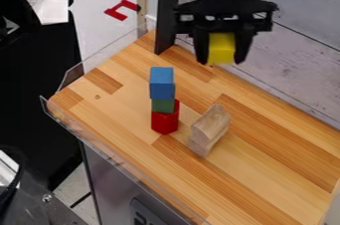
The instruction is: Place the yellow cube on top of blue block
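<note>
While holding yellow cube [221, 49] pinched in jaws of gripper [221, 59], up and right of blue block [161, 83], presumably for clearance over 3-high stack [163, 104], should align above block, then lower gently

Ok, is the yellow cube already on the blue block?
No, the yellow cube is held in the pincer, up and to the right of the blue block in the view.

Three stacked blocks [161, 84] stand on the desk [266, 179], with a separate block [211, 126] just to their right. Higher and farther right, a cube [221, 47] is in the gripper [221, 56].
</note>
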### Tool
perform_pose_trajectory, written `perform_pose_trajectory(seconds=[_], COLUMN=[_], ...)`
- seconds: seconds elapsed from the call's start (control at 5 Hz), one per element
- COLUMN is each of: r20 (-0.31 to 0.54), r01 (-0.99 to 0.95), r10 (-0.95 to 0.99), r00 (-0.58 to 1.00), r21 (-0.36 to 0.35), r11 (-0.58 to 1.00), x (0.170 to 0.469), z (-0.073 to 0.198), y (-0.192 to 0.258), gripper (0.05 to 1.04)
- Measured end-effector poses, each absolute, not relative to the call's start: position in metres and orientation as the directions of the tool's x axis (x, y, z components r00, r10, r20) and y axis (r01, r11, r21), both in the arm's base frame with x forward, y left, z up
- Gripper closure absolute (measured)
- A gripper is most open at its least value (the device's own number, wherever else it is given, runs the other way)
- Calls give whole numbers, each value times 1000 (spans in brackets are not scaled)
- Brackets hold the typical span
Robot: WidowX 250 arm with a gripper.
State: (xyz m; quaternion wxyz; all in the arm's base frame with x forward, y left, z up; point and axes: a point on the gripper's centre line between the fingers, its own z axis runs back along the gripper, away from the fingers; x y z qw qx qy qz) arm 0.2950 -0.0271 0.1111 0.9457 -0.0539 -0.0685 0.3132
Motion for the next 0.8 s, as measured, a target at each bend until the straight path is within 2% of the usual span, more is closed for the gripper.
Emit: perform_pose_trajectory(seconds=[0.6,0.8], r20=[44,43], r01=[-669,-695], r10=[677,705], r00=[735,708], r21=[-119,-135], r11=[734,706], x=[279,271], z=[94,95], y=[2,12], gripper=[497,497])
